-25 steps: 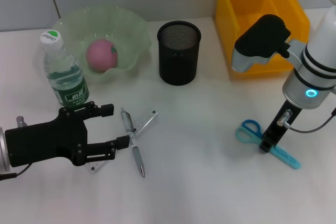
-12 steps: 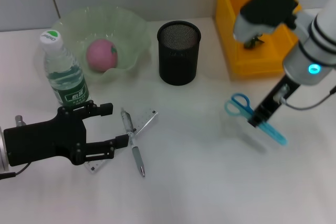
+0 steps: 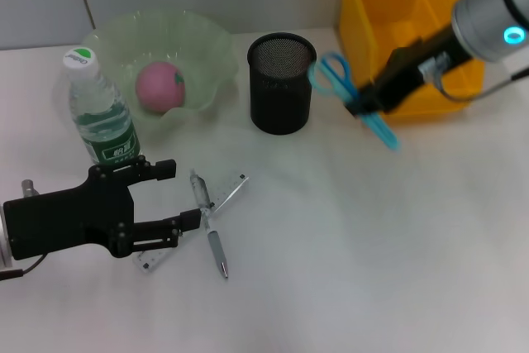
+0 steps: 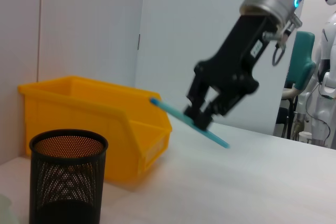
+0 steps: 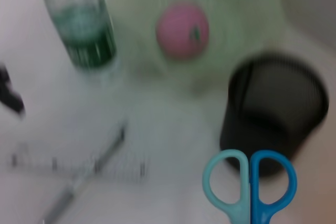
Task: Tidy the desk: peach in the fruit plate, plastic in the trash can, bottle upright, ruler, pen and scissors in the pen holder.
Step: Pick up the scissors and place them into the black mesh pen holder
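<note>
Right pincer (image 3: 364, 107): raised above the surface, pinching the blue scissors (image 3: 351, 95) at mid-length. The scissors are airborne and tilted, handle loops toward the pen holder (image 3: 282, 82), blade end toward the near side of the yellow bin (image 3: 388, 80). In the head view the loops lie just beside the holder's rim on its right; they are not inside it. The left wrist view confirms the scissors (image 4: 190, 122) clamped between the fingers of the right pincer (image 4: 202, 119), clear of the surface. The right wrist view is blurred; the handle loops (image 5: 251, 184) appear close to the holder (image 5: 273, 114).

Left pincer (image 3: 186, 196): held well above the surface at the near left, fingers spread apart, holding nothing. Its fingertips are close to the pen (image 3: 208, 225), which lies flat on the white surface (image 3: 347, 254) crossed over the clear ruler (image 3: 231, 192).

Water bottle (image 3: 99, 117): upright, white cap on, just behind the left pincer and beside the fruit plate (image 3: 161, 39).

Peach (image 3: 159, 86): resting inside the green fruit plate at the far left.

Pen holder: upright between the fruit plate and the yellow bin.
</note>
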`<state>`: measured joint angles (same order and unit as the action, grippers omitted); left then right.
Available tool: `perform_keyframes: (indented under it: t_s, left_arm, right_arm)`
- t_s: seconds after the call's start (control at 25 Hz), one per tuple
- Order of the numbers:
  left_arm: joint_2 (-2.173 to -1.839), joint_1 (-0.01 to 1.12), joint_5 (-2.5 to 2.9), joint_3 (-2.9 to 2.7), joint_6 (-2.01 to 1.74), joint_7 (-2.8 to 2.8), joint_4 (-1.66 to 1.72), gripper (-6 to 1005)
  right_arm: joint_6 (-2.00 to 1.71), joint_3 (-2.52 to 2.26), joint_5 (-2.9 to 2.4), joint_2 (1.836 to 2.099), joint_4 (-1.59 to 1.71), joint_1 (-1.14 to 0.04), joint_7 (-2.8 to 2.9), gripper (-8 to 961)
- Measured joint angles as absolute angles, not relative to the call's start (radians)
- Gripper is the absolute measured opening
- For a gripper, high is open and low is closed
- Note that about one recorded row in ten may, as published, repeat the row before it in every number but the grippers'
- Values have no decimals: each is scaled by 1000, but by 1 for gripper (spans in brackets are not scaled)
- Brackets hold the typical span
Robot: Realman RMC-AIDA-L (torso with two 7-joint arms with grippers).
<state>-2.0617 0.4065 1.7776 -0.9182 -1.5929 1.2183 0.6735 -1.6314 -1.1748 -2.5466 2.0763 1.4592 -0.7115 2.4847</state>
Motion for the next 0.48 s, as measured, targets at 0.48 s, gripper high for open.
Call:
perform_keyframes:
  t_s: [0.48]
  left_arm:
    - [-2063,410,1777,-916,-1595,1221,674,840]
  right_arm:
    - [-1190,-1173,-2257,2082,1292,-657,2246,243]
